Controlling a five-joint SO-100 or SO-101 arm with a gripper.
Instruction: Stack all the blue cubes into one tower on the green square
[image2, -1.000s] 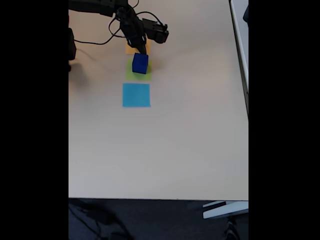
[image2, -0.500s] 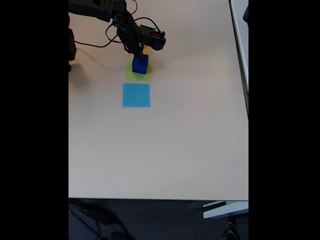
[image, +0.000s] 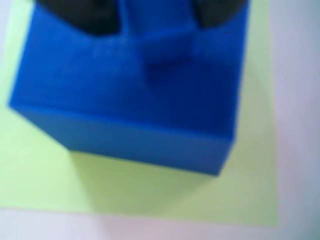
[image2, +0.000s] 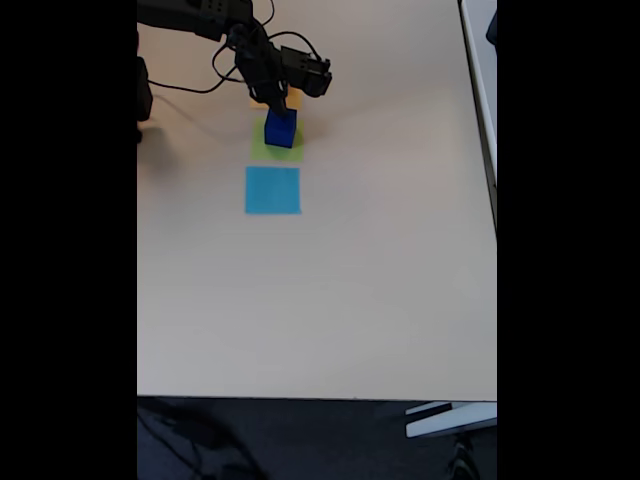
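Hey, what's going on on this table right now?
A small robot arm is stacking blue cubes. Its gripper is down over the large blue cube, which sits on the green square. In the wrist view a smaller blue cube sits between the dark fingers, at the big cube's top; whether it is released is unclear. A light-blue square lies on the table in front, bare.

A light-blue paper square lies on the beige table; an orange square peeks out beyond.
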